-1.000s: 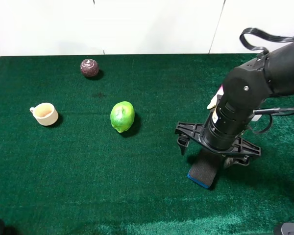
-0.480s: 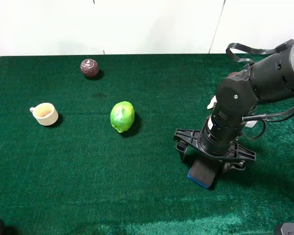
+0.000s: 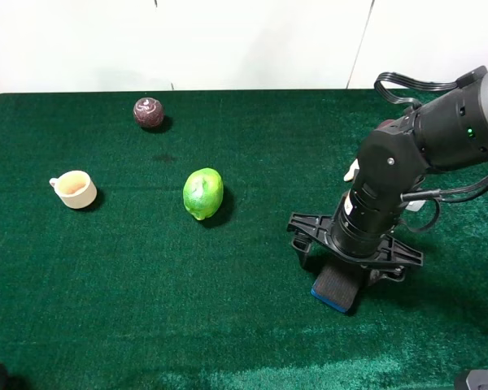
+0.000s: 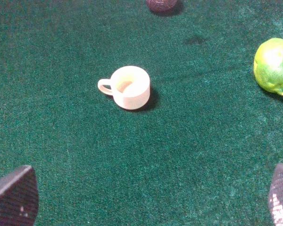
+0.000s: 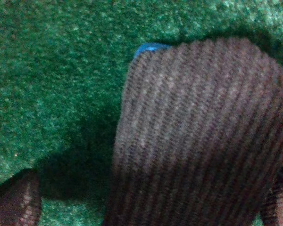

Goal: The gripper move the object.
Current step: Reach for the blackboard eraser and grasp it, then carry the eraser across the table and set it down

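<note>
The object is a small block with a dark felt top and a thin blue base (image 3: 337, 287), lying on the green cloth at the right. My right gripper (image 3: 346, 265) is low over its far end, with one finger on each side and the jaws open. In the right wrist view the ribbed felt top (image 5: 198, 136) fills most of the picture, a blue corner shows at its far end, and a finger (image 5: 14, 197) stands apart from it with a shadowed gap between. My left gripper (image 4: 151, 197) is open and empty, with only its two fingertips showing.
A green lime (image 3: 202, 193) lies mid-table, also in the left wrist view (image 4: 273, 66). A cream cup (image 3: 75, 189) stands at the left, also in the left wrist view (image 4: 129, 87). A dark purple ball (image 3: 149, 112) sits at the back. A white-pink thing (image 3: 354, 170) shows behind my right arm.
My right arm has come down, bringing the gripper lower around the block's far end. The block, lime, cup and ball have not moved.
</note>
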You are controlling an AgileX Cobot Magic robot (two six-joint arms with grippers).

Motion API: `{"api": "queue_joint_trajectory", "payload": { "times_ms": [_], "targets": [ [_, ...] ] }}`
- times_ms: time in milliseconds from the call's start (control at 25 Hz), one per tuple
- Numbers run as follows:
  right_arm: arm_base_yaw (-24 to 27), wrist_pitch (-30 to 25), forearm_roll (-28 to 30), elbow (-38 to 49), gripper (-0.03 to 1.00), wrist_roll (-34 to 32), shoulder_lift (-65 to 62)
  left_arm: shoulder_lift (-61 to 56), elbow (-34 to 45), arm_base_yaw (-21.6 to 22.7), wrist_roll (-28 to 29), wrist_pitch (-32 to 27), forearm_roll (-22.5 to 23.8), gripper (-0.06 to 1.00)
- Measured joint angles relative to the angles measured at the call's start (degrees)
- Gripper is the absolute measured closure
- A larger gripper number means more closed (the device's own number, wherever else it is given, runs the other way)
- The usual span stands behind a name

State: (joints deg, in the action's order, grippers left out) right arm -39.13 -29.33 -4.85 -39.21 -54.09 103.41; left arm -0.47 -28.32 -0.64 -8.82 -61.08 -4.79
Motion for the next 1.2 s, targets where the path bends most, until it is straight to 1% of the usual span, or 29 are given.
{"api": "queue_joint_trajectory", "payload": {
  "times_ms": [160, 200, 960, 1080, 1200],
  "targets": [
    [0.0, -0.8, 0.6, 0.0, 0.54, -1.5, 0.0, 0.0, 0.0, 0.0, 0.0, 0.0, 0.0, -0.05],
    [0.0, -0.8, 0.7, 0.0, 0.55, -1.7, 0.0, 0.0, 0.0, 0.0, 0.0, 0.0, 0.0, -0.05],
    [0.0, -0.8, 1.1, 0.0, 0.55, -2.1, 0.0, 0.0, 0.0, 0.0, 0.0, 0.0, 0.0, -0.05],
    [0.0, -1.3, 1.1, -0.1, 0.55, -1.6, 0.0, 0.0, 0.0, 0.0, 0.0, 0.0, 0.0, -0.05],
    [0.0, -3.8, 1.3, -1.5, 0.55, -0.4, -0.1, 0.0, 0.0, 0.0, 0.0, 0.0, 0.0, -0.05]
  ]
}}
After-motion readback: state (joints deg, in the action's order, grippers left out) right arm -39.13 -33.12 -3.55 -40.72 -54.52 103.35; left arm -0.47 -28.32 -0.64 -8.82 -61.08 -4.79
